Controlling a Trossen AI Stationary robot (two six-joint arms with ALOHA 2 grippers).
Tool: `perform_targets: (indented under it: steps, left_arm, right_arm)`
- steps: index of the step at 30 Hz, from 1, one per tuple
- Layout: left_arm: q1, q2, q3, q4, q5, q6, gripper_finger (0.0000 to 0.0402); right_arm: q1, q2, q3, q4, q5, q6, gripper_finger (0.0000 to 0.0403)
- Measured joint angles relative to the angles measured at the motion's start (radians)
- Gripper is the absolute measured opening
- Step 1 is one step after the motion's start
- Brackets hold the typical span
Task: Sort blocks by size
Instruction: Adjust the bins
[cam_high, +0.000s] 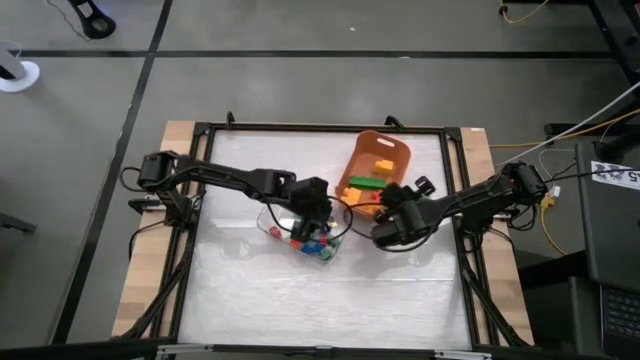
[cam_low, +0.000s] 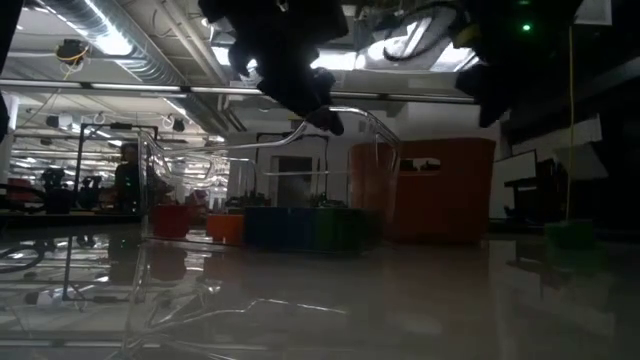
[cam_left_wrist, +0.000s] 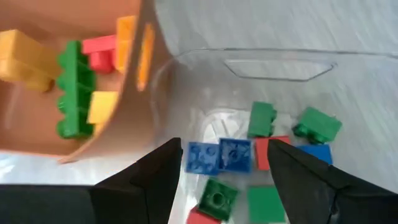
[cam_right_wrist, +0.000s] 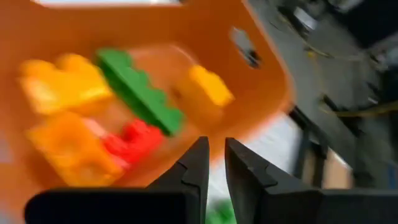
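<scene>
White tabletop holds an orange bin (cam_high: 385, 150) with bigger blocks (cam_left_wrist: 74, 87) sorted in; small ones (cam_high: 318, 243) remain in the clear tray (cam_left_wrist: 280, 62). Left gripper (cam_left_wrist: 224, 171) hovers spread above them; right gripper (cam_right_wrist: 214, 165), nearly closed, carries nothing.

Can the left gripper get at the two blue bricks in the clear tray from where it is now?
Probably yes. The left gripper hangs open right above the blue bricks in the clear tray, nothing lying between; neighbouring bricks crowd close, though.
</scene>
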Motion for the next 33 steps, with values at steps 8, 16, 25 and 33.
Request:
perform_targets:
  steps: [8, 16, 25, 33]
  left_arm:
    - [0.007, 0.023, -0.099, 0.127, 0.003, -0.046, 0.0225]
    - [0.063, 0.033, -0.125, 0.132, -0.06, -0.059, 0.0225]
    - [0.115, 0.033, -0.125, 0.134, -0.105, -0.054, 0.0225]
    - [0.104, 0.018, -0.091, 0.135, -0.102, -0.002, 0.0225]
  right_arm:
    - [-0.001, 0.0, -0.023, 0.424, -0.077, -0.362, 0.0053]
    - [-0.001, 0.0, -0.025, 0.437, -0.247, -0.426, 0.0053]
    - [-0.001, 0.0, -0.024, 0.428, -0.357, -0.486, 0.0053]
    - [-0.001, 0.0, -0.024, 0.408, -0.328, -0.493, 0.0053]
